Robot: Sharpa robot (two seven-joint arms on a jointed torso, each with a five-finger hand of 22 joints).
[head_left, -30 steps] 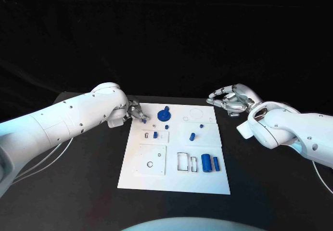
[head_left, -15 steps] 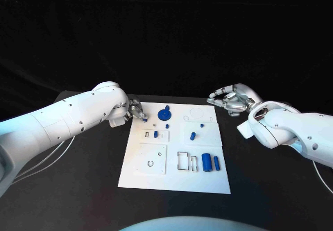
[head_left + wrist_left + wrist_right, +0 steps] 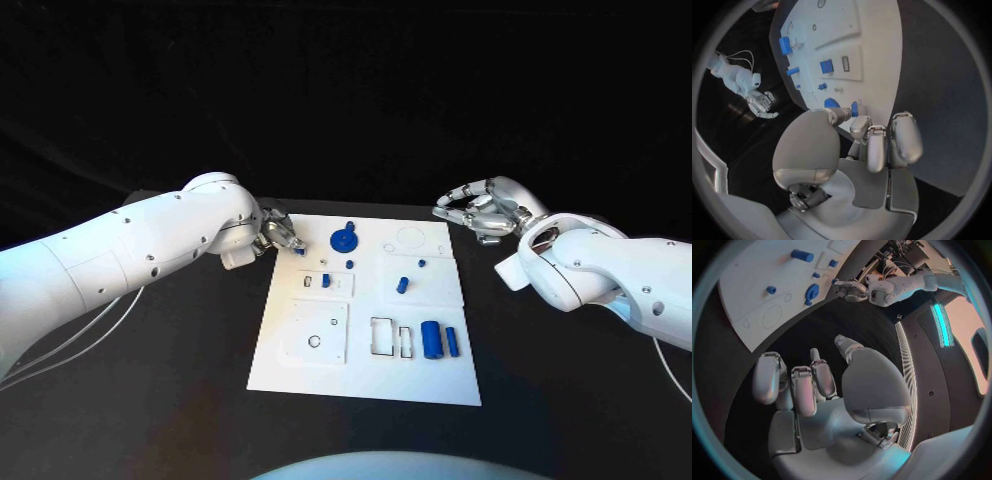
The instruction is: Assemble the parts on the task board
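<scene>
Apparently early days: left hand (image 3: pixel 281 236) pinches a small blue part (image 3: pixel 299 252) at the task board (image 3: pixel 361 375) far corner; right hand (image 3: pixel 483 210) curls empty (other parts lie loose).

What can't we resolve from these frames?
- Left hand, head view: whether it pinches the small blue part at the task board corner; fingers cover the contact. Left wrist view: thumb and fingers partly hide that part.
- Smallest blue parts' exact shapes, head view: too small to tell.
- Right hand: curled beside the board, seemingly holding nothing.
</scene>
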